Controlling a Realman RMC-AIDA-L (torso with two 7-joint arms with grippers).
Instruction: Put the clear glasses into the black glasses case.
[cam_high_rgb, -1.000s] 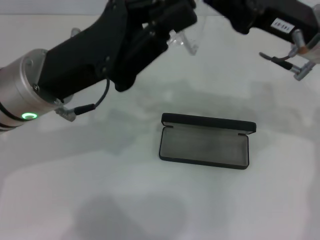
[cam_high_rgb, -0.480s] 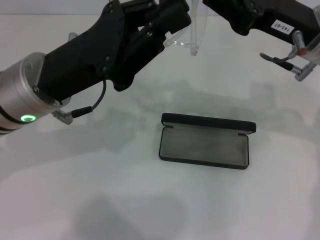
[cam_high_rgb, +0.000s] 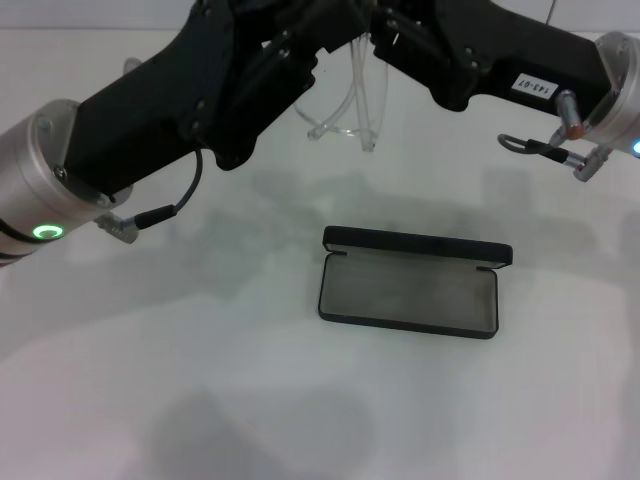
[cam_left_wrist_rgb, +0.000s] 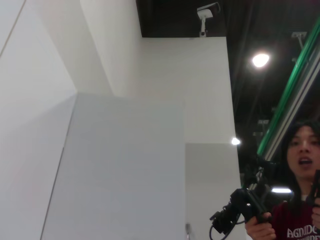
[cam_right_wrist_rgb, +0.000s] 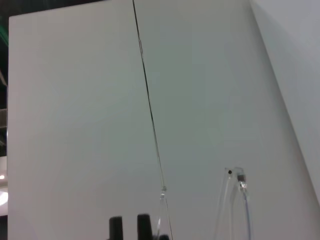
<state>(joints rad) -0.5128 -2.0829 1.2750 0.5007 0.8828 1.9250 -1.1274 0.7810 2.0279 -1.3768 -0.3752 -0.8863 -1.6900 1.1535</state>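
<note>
The clear glasses (cam_high_rgb: 341, 112) hang in the air above the far part of the table, lenses down, between both arms. My left gripper (cam_high_rgb: 335, 35) reaches in from the left and grips them at their top. Close against it from the right is my right gripper (cam_high_rgb: 395, 45), whose hold is hidden. The right wrist view shows the clear temples (cam_right_wrist_rgb: 242, 195) close by and two black fingertips (cam_right_wrist_rgb: 144, 225). The black glasses case (cam_high_rgb: 408, 290) lies open on the table below and nearer, lid (cam_high_rgb: 418, 245) raised at the back, grey lining up, nothing in it.
The white table (cam_high_rgb: 200, 380) spreads around the case, with both arms' shadows on it. A cable loops under my left arm (cam_high_rgb: 165, 210) and another by my right wrist (cam_high_rgb: 545, 150). The left wrist view points up at walls and a person (cam_left_wrist_rgb: 300, 210).
The right arm has moved left, closer to the left gripper. The glasses have swung down and left and now hang lower with the lenses down. The case has not moved.
</note>
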